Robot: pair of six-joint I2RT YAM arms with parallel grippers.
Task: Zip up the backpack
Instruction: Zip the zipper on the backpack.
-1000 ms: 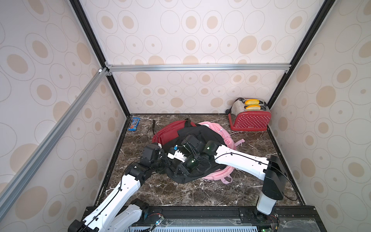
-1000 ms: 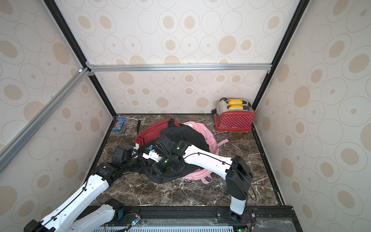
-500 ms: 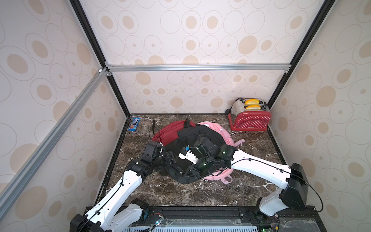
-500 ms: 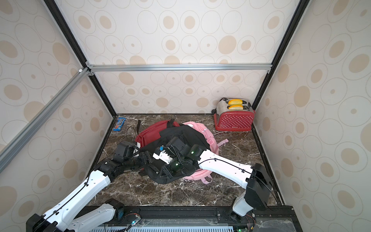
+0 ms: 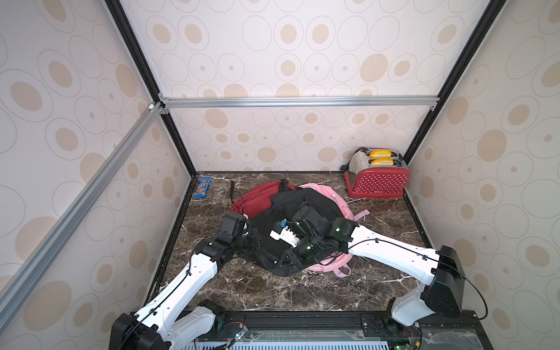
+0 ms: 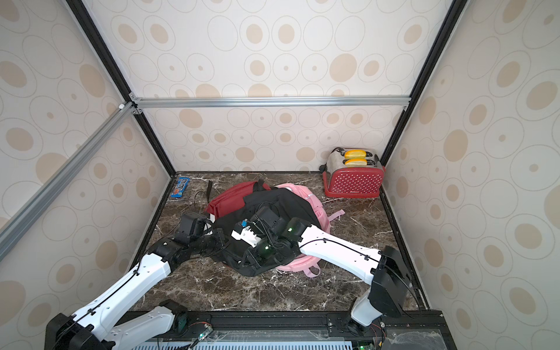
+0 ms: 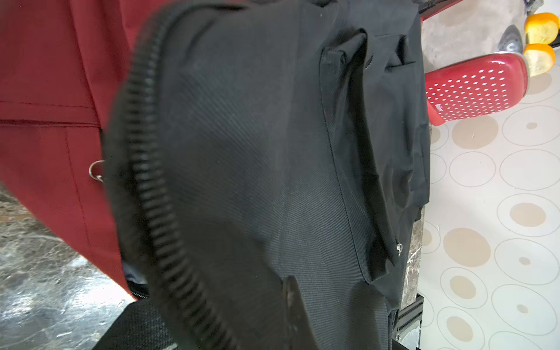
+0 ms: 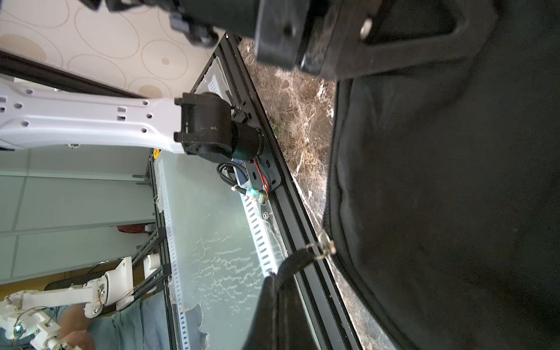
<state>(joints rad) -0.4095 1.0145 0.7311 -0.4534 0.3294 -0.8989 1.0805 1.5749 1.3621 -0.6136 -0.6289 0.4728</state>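
**Desk:** Item one, the task piece?

**Operator:** One black fabric backpack [image 5: 306,198], lying flat at the centre of both top views. It overlaps a dark red backpack [image 5: 254,197] at its upper left and a pink backpack [image 5: 344,206] at its right.

**Desk:** Holds?

**Operator:** At the bag's left edge, left gripper [image 5: 256,241]: jaws together on a fold of the black cloth beside the coil zipper [image 7: 157,212]. I read that as an anchor, so the cloth is taut against the pull. At the bag's lower edge, right gripper [image 5: 285,263]: jaws clamped on the black cord tab [image 8: 292,262] tied to the small metal zipper slider [image 8: 325,242]. My judgement is that this arm draws the slider along the track. How much track lies open I cannot tell.

**Desk:** Surface?

**Operator:** One dark brown marble-pattern tabletop [image 5: 272,291], white-veined and glossy. Upper right, a red white-dotted toaster [image 5: 377,183] holding two yellow bread slices [image 5: 381,162], close beside the pink backpack. Upper left, against the wall, a blue candy packet [image 5: 203,187].

**Desk:** Room?

**Operator:** Three walls of cream wallpaper with beige ovals [image 5: 288,33], with black corner posts. A silver aluminium rail [image 5: 288,101] runs across the back wall and another runs down the left wall.
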